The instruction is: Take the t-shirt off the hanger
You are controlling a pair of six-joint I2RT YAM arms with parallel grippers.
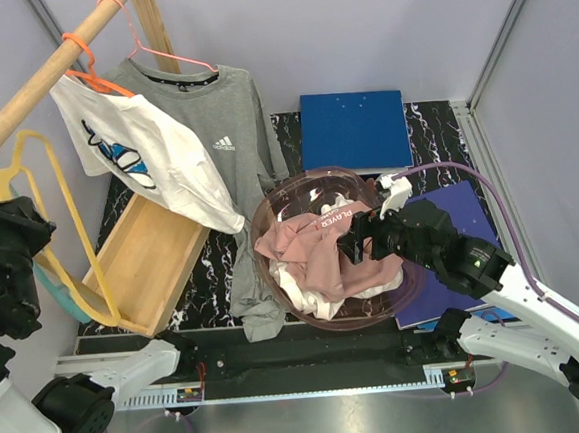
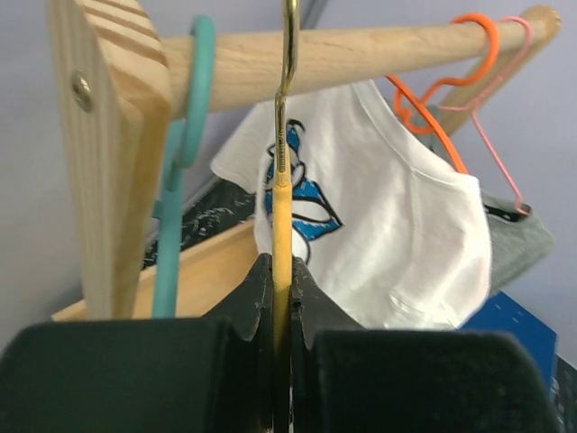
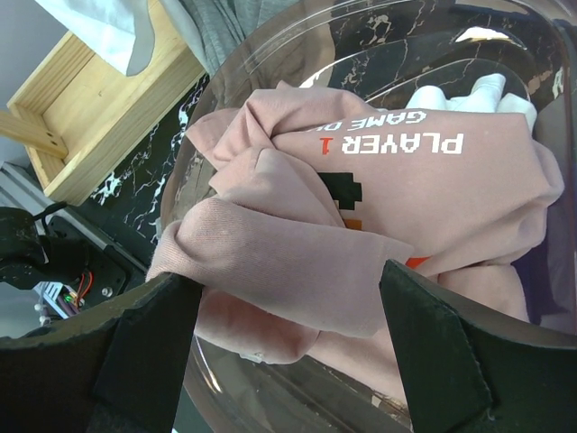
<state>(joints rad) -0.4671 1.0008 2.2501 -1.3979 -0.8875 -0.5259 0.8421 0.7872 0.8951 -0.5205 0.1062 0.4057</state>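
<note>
At the bottom right of the wrist view, the right fingers [image 3: 410,311] stand spread wide with nothing between them, hanging just over the pink t-shirt [image 3: 361,180]. This shirt is off any hanger. It lies as a soft, crumpled heap of matte cotton in a round clear bowl [image 1: 297,188]. Its white print reads "PLAYER 1", and a second line is partly folded under. A white garment [image 1: 295,281] shows beneath it, mostly covered.

At the left edge of the overhead frame, the left fingers [image 2: 260,298] are pinched shut on the bare yellow hanger [image 2: 283,234]. In the left wrist view they clamp its thin stem from both sides. The stem's metal hook runs out of the top of the frame, and the fingers' bases are cut off at the bottom.

Beside it, a teal hanger [image 2: 171,234] loops over the round wooden rod [image 2: 361,54]. In the overhead view it is largely hidden behind the left arm.

Further along the rod, an orange hanger [image 2: 494,38] carries a white t-shirt [image 1: 155,162] with a blue and black graphic. Beyond that, a thin pink hanger [image 2: 491,144] carries a grey t-shirt [image 1: 216,117]. The grey shirt's hem trails down past the bowl's left side.

A shallow wooden tray [image 1: 148,263] sits below the rack on the dark marbled surface [image 1: 433,130]. A flat blue board [image 1: 355,129] lies at the far edge.
</note>
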